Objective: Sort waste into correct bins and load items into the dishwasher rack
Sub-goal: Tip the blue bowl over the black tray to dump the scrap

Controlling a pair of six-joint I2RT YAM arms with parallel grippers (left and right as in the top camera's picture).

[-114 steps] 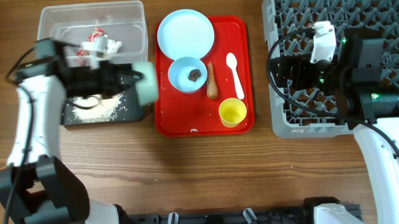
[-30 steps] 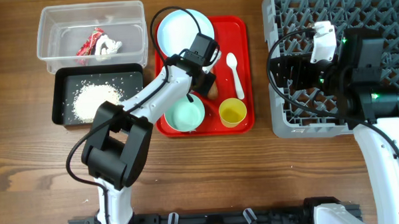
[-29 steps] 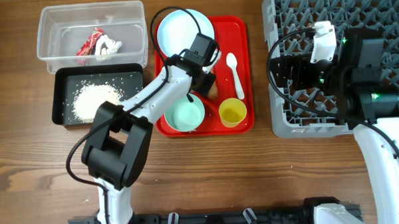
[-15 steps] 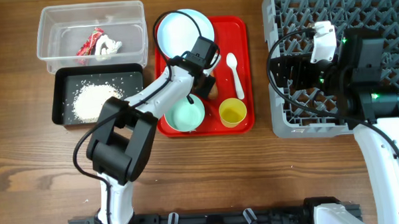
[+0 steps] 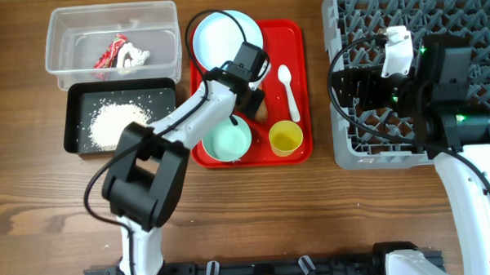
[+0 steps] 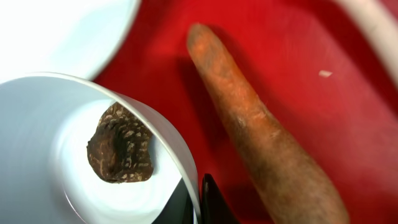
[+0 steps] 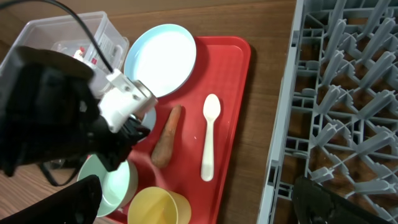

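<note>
My left gripper (image 6: pixel 196 200) is shut on the rim of the pale blue bowl (image 6: pixel 43 137), one finger inside and one outside. A dark brown lump (image 6: pixel 121 149) lies in the bowl. The orange-brown carrot stick (image 6: pixel 261 130) lies on the red tray just right of it. In the overhead view the left gripper (image 5: pixel 248 95) covers that bowl. The pale green bowl (image 5: pixel 226 140), yellow cup (image 5: pixel 286 138), white spoon (image 5: pixel 286 83) and pale blue plate (image 5: pixel 225 36) sit on the red tray (image 5: pixel 299 38). My right gripper (image 5: pixel 359 93) is open and empty over the grey rack (image 5: pixel 412 17).
The clear tub (image 5: pixel 113 46) at the back left holds the red wrapper (image 5: pixel 111 52) and crumpled white paper (image 5: pixel 134 56). The black tray (image 5: pixel 158 96) in front of it holds white rice (image 5: pixel 114 124). The left arm's cable loops over the plate.
The left arm has left the black tray, where it held the green bowl. That bowl now sits on the red tray, and the gripper has closed on the blue bowl's rim. The right arm is still.
</note>
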